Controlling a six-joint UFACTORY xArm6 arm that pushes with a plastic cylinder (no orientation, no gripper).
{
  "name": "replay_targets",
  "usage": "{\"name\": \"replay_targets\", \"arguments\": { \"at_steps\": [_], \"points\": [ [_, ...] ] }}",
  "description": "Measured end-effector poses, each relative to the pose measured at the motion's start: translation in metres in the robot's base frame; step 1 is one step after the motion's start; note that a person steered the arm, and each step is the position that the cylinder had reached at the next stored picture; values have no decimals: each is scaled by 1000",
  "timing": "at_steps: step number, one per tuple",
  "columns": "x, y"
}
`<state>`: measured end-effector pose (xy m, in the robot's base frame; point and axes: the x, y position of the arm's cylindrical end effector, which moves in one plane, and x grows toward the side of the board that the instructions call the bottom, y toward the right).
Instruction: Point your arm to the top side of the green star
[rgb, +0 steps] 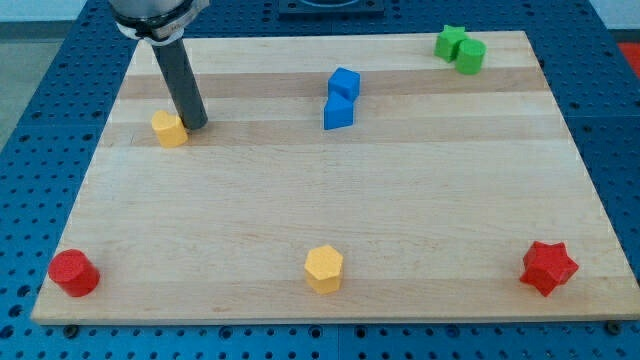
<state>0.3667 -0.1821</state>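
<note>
The green star (449, 41) sits near the board's top right corner, touching a green cylinder (470, 56) at its lower right. My tip (197, 126) is far off at the view's upper left, right beside a small yellow block (169, 129), on that block's right. The dark rod runs up from the tip to the arm at the view's top left.
Two blue blocks (342, 97) stand together at the top middle. A yellow hexagon (324, 268) lies at the bottom middle, a red cylinder (73, 272) at the bottom left, a red star (548, 267) at the bottom right. The wooden board (330, 190) rests on a blue perforated table.
</note>
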Motion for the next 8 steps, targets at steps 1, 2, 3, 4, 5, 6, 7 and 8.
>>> {"name": "replay_targets", "arguments": {
  "at_steps": [1, 2, 3, 4, 5, 6, 7, 8],
  "points": [
    [0, -3],
    [0, -3],
    [0, 20],
    [0, 57],
    [0, 57],
    [-40, 62],
    [-89, 99],
    [-125, 170]
  ]
}}
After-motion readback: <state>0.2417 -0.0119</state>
